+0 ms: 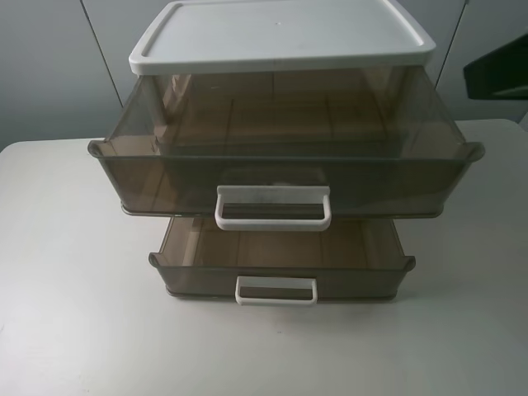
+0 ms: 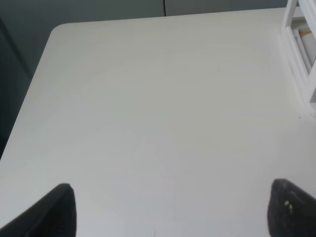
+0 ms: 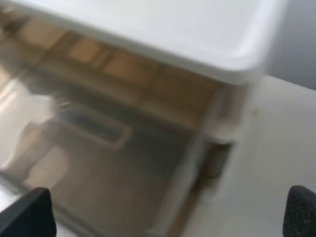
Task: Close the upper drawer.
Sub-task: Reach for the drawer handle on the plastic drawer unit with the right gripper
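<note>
Soft, even light; right wrist view blurs the upper drawer.

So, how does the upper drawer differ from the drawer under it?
The upper drawer has a taller front than the lower drawer, and in the high view it looks wider. The upper drawer's handle is wider and thicker than the lower drawer's handle. Both are smoky brown translucent plastic with a white loop handle at the front's middle, and both stand pulled out of the white-topped cabinet.
</note>
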